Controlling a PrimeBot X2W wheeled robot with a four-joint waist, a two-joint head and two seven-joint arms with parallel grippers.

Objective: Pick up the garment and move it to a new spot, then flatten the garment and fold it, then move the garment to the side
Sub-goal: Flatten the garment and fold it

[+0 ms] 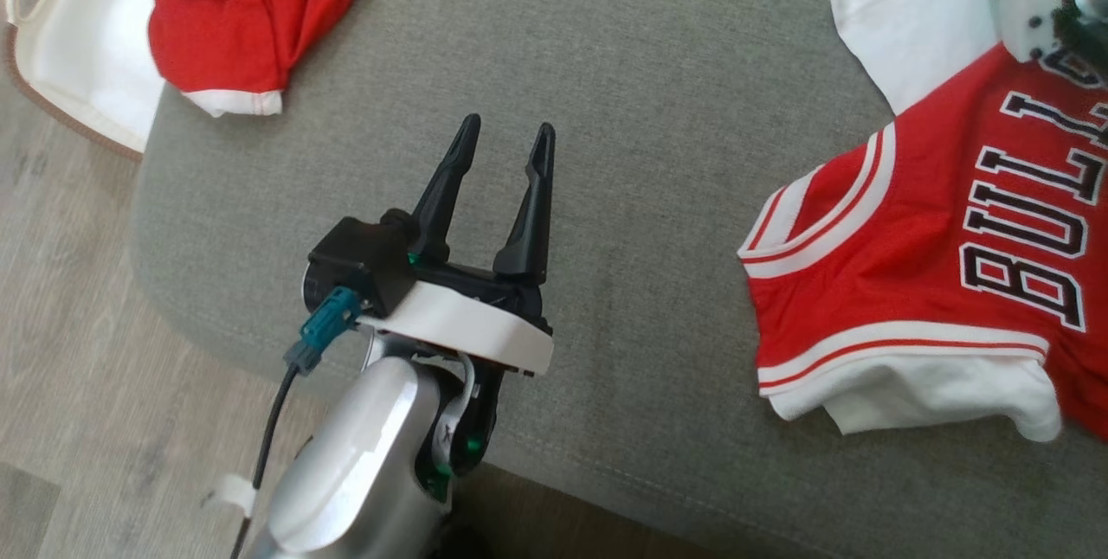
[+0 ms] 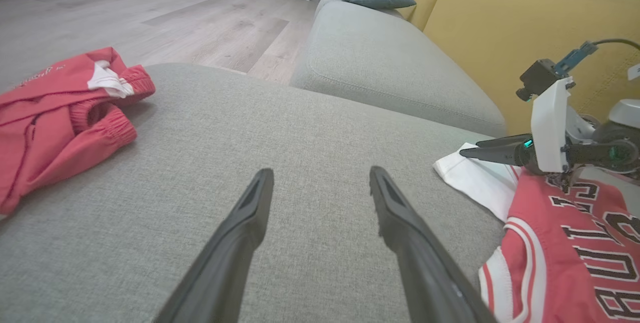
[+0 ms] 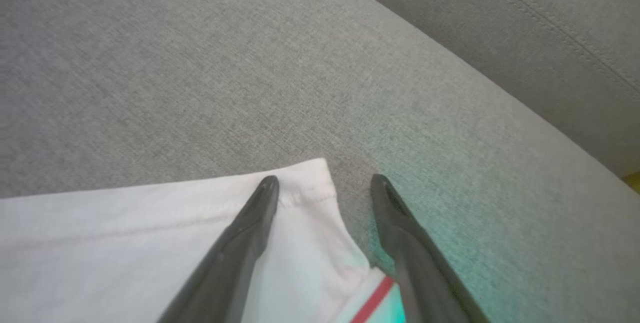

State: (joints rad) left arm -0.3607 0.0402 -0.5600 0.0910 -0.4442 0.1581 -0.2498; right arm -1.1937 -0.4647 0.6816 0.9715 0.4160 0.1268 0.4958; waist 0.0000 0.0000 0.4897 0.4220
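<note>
Right pincer (image 3: pixel 323 179) (spread) straddles a sleeve corner of the jersey (image 1: pixel 866 282).

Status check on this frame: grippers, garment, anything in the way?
Left gripper open, over bare cushion. Right gripper open over jersey sleeve corner. Other red garment lies apart, left.

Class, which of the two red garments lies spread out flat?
The lettered jersey by the right gripper; the other red garment lies crumpled.

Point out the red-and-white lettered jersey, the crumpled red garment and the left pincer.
Red-and-white lettered jersey (image 1: pixel 900 282): head view, red chest panel.
Crumpled red garment (image 1: pixel 234 14): head view, middle of the heap.
Left pincer (image 1: pixel 509 125): head view, midway between its two fingertips.
</note>
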